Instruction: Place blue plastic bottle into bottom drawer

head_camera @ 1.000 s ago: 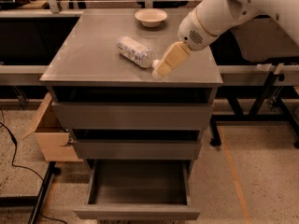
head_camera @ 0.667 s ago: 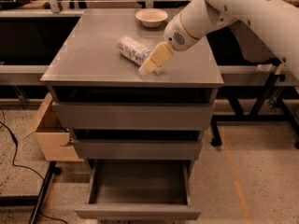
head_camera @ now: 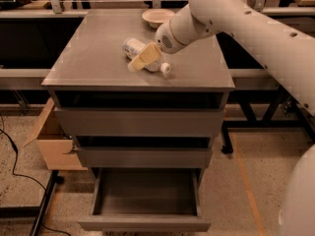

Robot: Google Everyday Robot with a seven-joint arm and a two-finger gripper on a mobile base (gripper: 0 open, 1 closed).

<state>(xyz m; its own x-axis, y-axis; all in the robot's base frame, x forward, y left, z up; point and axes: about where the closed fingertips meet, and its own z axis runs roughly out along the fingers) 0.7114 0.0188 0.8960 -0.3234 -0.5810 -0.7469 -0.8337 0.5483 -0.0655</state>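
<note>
The blue plastic bottle (head_camera: 134, 47) lies on its side on the grey cabinet top (head_camera: 93, 58), its white cap (head_camera: 166, 69) pointing to the front right. My gripper (head_camera: 141, 61) reaches in from the right on a white arm and sits directly over the middle of the bottle, covering part of it. The bottom drawer (head_camera: 145, 224) is pulled out and open below, and its tray holds nothing.
A shallow cream bowl (head_camera: 156, 16) stands at the back of the cabinet top. The two upper drawers (head_camera: 138, 122) are closed. A cardboard box (head_camera: 51, 144) sits on the floor to the left, beside a black cable (head_camera: 12, 156). Dark benches flank the cabinet.
My gripper has moved left across the cabinet top, from right of the bottle to directly over it. The bottle has not moved.
</note>
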